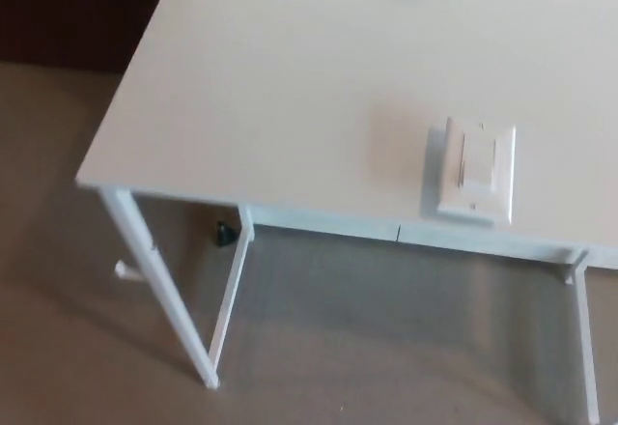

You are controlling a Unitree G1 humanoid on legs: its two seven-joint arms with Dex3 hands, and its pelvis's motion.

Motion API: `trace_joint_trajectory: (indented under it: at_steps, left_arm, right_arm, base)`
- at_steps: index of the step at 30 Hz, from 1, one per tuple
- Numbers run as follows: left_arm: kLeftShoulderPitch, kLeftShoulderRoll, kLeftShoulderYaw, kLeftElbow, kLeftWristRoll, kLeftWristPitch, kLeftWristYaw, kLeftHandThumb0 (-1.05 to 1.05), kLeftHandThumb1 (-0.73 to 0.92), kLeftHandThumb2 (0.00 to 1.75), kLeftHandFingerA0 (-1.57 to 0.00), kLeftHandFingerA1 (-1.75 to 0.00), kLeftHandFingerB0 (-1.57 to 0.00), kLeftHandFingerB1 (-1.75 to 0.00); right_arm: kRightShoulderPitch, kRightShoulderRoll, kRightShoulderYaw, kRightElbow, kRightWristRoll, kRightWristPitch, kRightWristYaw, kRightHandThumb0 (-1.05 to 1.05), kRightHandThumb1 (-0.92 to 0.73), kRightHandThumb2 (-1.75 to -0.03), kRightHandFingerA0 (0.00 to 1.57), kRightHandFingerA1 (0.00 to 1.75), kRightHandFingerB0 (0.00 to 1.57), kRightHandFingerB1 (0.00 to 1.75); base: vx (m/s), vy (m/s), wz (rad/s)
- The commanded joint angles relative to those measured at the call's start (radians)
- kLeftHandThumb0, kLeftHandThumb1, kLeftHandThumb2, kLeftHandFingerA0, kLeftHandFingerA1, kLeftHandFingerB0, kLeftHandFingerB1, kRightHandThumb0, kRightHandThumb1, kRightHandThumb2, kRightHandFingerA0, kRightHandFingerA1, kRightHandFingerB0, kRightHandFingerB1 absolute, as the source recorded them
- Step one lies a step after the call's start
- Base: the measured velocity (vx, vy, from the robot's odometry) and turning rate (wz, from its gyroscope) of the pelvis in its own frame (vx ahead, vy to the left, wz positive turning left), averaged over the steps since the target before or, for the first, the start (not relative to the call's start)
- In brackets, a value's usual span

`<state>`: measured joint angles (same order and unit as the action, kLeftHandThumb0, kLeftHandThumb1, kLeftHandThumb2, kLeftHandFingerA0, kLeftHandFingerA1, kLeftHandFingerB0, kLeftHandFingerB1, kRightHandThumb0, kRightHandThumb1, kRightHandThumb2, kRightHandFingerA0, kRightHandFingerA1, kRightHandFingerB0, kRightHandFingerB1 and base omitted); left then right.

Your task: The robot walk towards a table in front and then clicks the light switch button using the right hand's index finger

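Note:
A white light switch point(474, 171) with a rocker button lies flat on the white table point(290, 87), close to the table's near edge and right of the picture's middle. The table top fills most of the head view. Neither of my hands nor any part of my arms shows.
The table's front left leg point(159, 290) and a second thin leg point(229, 295) stand on the beige floor point(58, 348). A small dark object point(225, 235) lies on the floor under the table. A dark wall point(77, 10) is at the far left.

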<state>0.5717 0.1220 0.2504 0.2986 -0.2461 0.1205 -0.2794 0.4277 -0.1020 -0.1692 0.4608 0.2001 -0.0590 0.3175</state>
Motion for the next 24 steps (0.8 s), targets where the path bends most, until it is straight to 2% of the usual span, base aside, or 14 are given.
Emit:
trace_joint_trajectory:
  at_steps: [1, 5, 10, 13, 16, 17, 18, 19, 20, 21, 24]
  left_arm:
    - [0.042, 0.005, -0.027, 0.003, 0.043, -0.065, -0.003, -0.29, 0.47, 0.93, -0.37, -0.61, -0.10, -0.48]
    - [0.057, -0.001, -0.045, 0.012, 0.036, -0.091, -0.023, -0.29, 0.47, 0.93, -0.36, -0.61, -0.11, -0.49]
    - [0.052, -0.004, -0.066, 0.048, 0.048, -0.118, -0.021, -0.27, 0.48, 0.93, -0.34, -0.59, -0.11, -0.48]
    - [0.061, -0.010, -0.089, 0.036, 0.061, -0.119, -0.013, -0.28, 0.49, 0.94, -0.38, -0.61, -0.12, -0.49]
    - [0.057, -0.012, -0.104, 0.047, 0.067, -0.124, -0.011, -0.27, 0.50, 0.95, -0.39, -0.61, -0.12, -0.49]
    - [0.057, -0.014, -0.108, 0.046, 0.068, -0.122, -0.008, -0.32, 0.68, 0.60, -0.47, -0.45, -0.25, -0.33]
    - [0.054, -0.013, -0.113, 0.056, 0.071, -0.134, -0.013, -0.26, 0.50, 0.95, -0.40, -0.62, -0.12, -0.49]
    - [0.051, -0.016, -0.117, 0.065, 0.070, -0.141, -0.017, -0.26, 0.50, 0.95, -0.43, -0.63, -0.13, -0.49]
    - [0.050, -0.019, -0.120, 0.067, 0.070, -0.144, -0.017, -0.32, 0.69, 0.60, -0.51, -0.46, -0.26, -0.34]
    - [0.051, -0.019, -0.127, 0.071, 0.075, -0.151, -0.018, -0.27, 0.50, 0.95, -0.42, -0.62, -0.13, -0.49]
    - [0.056, -0.020, -0.143, 0.068, 0.084, -0.156, -0.017, -0.27, 0.50, 0.95, -0.40, -0.61, -0.12, -0.49]
  right_arm:
    - [0.042, -0.003, 0.003, 0.020, 0.000, -0.030, 0.025, -0.17, -0.44, -0.91, 0.32, 0.62, 0.19, 0.54]
    - [0.031, -0.022, 0.031, 0.083, -0.063, -0.105, -0.007, -0.23, -0.41, -0.89, 0.37, 0.64, 0.18, 0.53]
    - [0.059, -0.013, 0.041, 0.033, -0.056, -0.085, -0.012, -0.21, -0.42, -0.90, 0.36, 0.64, 0.18, 0.54]
    - [0.038, -0.023, 0.049, 0.087, -0.085, -0.121, -0.027, -0.24, -0.41, -0.89, 0.37, 0.63, 0.19, 0.53]
    - [0.038, -0.019, 0.049, 0.078, -0.087, -0.113, -0.037, -0.23, -0.41, -0.89, 0.38, 0.63, 0.19, 0.53]
    - [0.040, -0.019, 0.051, 0.072, -0.088, -0.116, -0.034, -0.23, -0.42, -0.89, 0.38, 0.64, 0.19, 0.53]
    - [0.034, -0.020, 0.052, 0.080, -0.092, -0.120, -0.036, -0.24, -0.41, -0.89, 0.39, 0.64, 0.19, 0.53]
    - [0.018, -0.019, 0.048, 0.114, -0.090, -0.135, -0.033, -0.25, -0.40, -0.89, 0.39, 0.65, 0.20, 0.54]
    - [0.009, -0.020, 0.048, 0.126, -0.091, -0.140, -0.031, -0.26, -0.40, -0.89, 0.39, 0.65, 0.19, 0.54]
    - [0.013, -0.021, 0.050, 0.117, -0.092, -0.139, -0.030, -0.25, -0.41, -0.89, 0.37, 0.64, 0.20, 0.54]
    - [0.031, -0.019, 0.057, 0.076, -0.095, -0.132, -0.036, -0.24, -0.41, -0.90, 0.39, 0.65, 0.21, 0.54]
  base:
    - [0.25, 0.088, -0.33]
    - [0.35, 0.196, -0.28]
    - [0.15, 0.143, -0.10]
    - [0.00, 0.000, 0.00]
    - [-0.05, -0.047, 0.04]
    - [-0.02, -0.135, 0.20]
    - [-0.03, -0.164, 0.19]
    - [-0.04, -0.195, 0.21]
    - [0.03, -0.309, -0.22]
    - [0.05, 0.029, -0.07]
    - [0.00, -0.015, 0.04]
